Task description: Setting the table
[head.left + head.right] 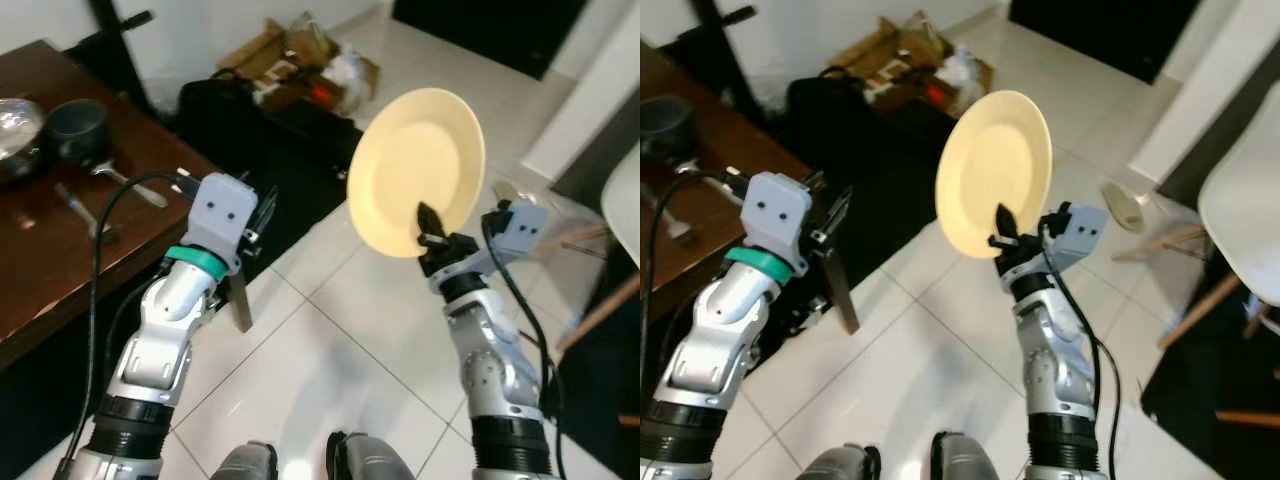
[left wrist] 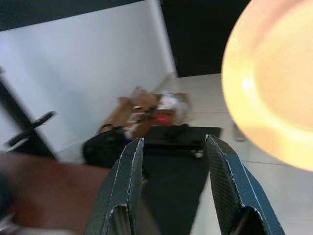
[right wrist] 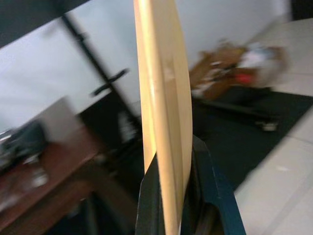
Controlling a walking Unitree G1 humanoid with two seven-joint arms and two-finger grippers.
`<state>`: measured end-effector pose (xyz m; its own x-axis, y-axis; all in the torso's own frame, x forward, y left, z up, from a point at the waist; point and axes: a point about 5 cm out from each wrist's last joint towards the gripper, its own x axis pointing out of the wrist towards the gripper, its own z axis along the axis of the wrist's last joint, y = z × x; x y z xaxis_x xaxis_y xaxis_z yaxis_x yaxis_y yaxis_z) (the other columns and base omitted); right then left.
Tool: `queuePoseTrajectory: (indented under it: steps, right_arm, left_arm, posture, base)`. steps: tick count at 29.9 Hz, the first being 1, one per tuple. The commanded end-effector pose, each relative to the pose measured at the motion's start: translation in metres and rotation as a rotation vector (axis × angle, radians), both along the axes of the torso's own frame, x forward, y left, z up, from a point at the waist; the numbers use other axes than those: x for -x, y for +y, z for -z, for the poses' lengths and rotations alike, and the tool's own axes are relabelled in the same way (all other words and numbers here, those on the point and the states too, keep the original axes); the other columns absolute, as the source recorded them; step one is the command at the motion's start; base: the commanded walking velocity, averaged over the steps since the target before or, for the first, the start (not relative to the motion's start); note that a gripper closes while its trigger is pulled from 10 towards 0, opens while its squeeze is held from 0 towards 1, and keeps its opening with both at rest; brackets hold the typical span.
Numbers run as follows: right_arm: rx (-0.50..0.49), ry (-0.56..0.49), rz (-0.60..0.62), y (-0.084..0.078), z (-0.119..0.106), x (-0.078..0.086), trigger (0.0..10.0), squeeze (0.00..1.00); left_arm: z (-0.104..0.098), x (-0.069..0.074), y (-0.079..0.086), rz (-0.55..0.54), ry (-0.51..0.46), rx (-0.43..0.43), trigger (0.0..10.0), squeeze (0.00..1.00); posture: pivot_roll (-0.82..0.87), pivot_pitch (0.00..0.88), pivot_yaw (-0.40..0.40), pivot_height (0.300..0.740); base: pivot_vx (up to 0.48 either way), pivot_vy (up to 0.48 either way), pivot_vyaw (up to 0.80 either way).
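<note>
**Plate carried on edge toward the table**

While the robot stands on the tiled floor, its right gripper (image 1: 428,232) is clamped on the lower rim of a pale yellow plate (image 1: 415,165), held upright, probably for a firm hold while walking. The plate rises directly above the fingers. Its left gripper (image 2: 171,191) hangs spread and empty beside the wooden table (image 1: 60,250).

Right gripper (image 1: 1002,232) clamps yellow plate (image 1: 992,170) upright.

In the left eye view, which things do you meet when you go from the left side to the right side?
Silver bowl → dark mug → left gripper → yellow plate held by right gripper → white chair.
</note>
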<state>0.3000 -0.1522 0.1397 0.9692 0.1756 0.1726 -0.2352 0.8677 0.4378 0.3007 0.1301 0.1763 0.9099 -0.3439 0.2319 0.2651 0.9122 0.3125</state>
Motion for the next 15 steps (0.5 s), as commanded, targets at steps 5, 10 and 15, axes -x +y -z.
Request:
queuePoseTrajectory:
  steps: [5, 10, 15]
  right_arm:
    - [-0.017, -0.027, -0.042, 0.0016, -0.0038, 0.0019, 10.0, 0.00]
    - [-0.023, -0.035, -0.069, 0.0048, -0.0052, 0.0030, 10.0, 0.00]
    - [-0.026, -0.041, -0.085, 0.0069, -0.0056, 0.0032, 10.0, 0.00]
  left_arm:
    - [-0.0007, 0.0009, -0.0064, 0.015, 0.002, 0.004, 10.0, 0.02]
    - [-0.0018, 0.0011, -0.0066, 0.014, 0.002, 0.002, 10.0, 0.03]
    - [-0.0029, 0.0013, -0.0061, 0.007, 0.003, 0.000, 10.0, 0.03]
  posture:
    - [0.01, 0.000, 0.009, 0.740]
    - [0.01, 0.000, 0.009, 0.740]
    - [0.01, 0.000, 0.010, 0.740]
  base:
    - [0.000, 0.000, 0.80]
    - [0.000, 0.000, 0.79]
    - [0.000, 0.000, 0.79]
